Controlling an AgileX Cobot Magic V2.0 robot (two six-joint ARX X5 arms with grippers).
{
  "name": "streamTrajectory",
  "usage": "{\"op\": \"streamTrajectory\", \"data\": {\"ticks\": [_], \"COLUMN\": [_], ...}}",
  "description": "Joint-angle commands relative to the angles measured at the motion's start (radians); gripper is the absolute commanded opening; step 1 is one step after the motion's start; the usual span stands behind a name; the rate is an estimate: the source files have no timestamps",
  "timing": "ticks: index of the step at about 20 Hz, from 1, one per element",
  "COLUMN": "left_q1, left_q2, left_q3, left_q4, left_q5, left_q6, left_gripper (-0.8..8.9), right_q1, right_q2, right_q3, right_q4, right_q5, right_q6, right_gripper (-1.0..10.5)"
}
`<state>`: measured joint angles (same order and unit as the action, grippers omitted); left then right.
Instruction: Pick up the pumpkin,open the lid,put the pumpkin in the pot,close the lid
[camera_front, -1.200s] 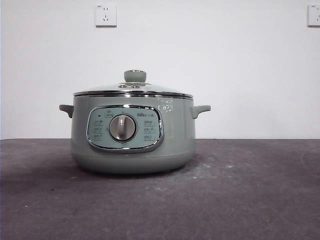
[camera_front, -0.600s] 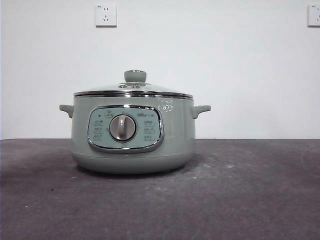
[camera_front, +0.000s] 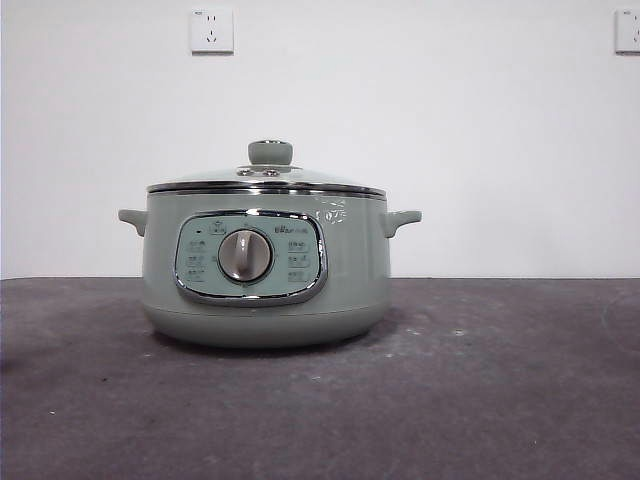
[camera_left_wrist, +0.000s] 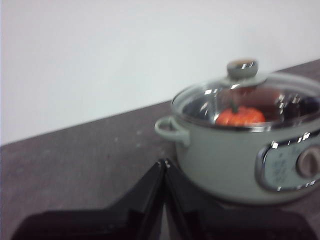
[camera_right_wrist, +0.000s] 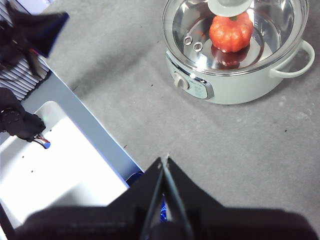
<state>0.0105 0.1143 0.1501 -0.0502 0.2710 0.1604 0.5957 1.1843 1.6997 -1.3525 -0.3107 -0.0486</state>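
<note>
Left tool (camera_left_wrist: 164, 165): jaws pressed together with nothing between them, at about the height of the pot's lid, off to one side of the pot (camera_left_wrist: 235, 155) and apart from it.
Right tool (camera_right_wrist: 165, 162): jaws also closed and empty, held high above the table, well clear of the pot and looking down on it.
Front view: neither arm shows in it; both are away from the work.
Lid (camera_front: 266, 182): seated flat on the pot's rim, knob (camera_front: 270, 152) upright in the middle, metal rim meeting the pot all round as far as the views show.
Pumpkin (camera_right_wrist: 231, 31): inside the pot, on its floor under the glass lid, stem up, partly hidden by the knob in the right wrist view; also seen through the glass in the left wrist view.
Pot: stands on the table with its dial (camera_front: 245, 255) facing the front camera, a side handle (camera_front: 403, 218) at each side.
Other things: two wall sockets (camera_front: 211, 30) on the far wall; a pale tray-like surface (camera_right_wrist: 60, 180) beyond the table edge in the right wrist view.
Step in hand: judged from how things lie, all four steps look done, with the pumpkin in and the lid on.
Next move: nothing further on the pot seems needed; the arms only need to stay clear, taking care not to knock the knob or a handle.
</note>
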Motion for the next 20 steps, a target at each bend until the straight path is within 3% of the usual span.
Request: {"op": "streamTrajectory", "data": {"ticks": [1,7,13,20], "left_q1": [0.003,0.004,0.004,0.004], "left_q2": [-0.042,-0.113,-0.113,-0.113], "left_q3": [-0.056,-0.145,-0.148,-0.148], "left_q4": [0.011,-0.008,-0.126,-0.124], "left_q5": [-0.019,-0.149,-0.159,-0.161], "left_q6": [-0.013,-0.035,-0.037,-0.037], "left_gripper": [-0.04,-0.04,-0.03,-0.03], "right_q1": [0.001,0.001,0.001,0.001], "right_q2": [-0.003,-0.003,-0.003,-0.003], "right_q3": [0.0,0.0,0.0,0.0], "right_q4": [0.003,0.003,0.003,0.003], "right_q5": [0.002,0.002,0.002,0.002], "right_q6": [0.006,0.006,0.006,0.006], "right_gripper": [0.0,0.0,0.0,0.0]}}
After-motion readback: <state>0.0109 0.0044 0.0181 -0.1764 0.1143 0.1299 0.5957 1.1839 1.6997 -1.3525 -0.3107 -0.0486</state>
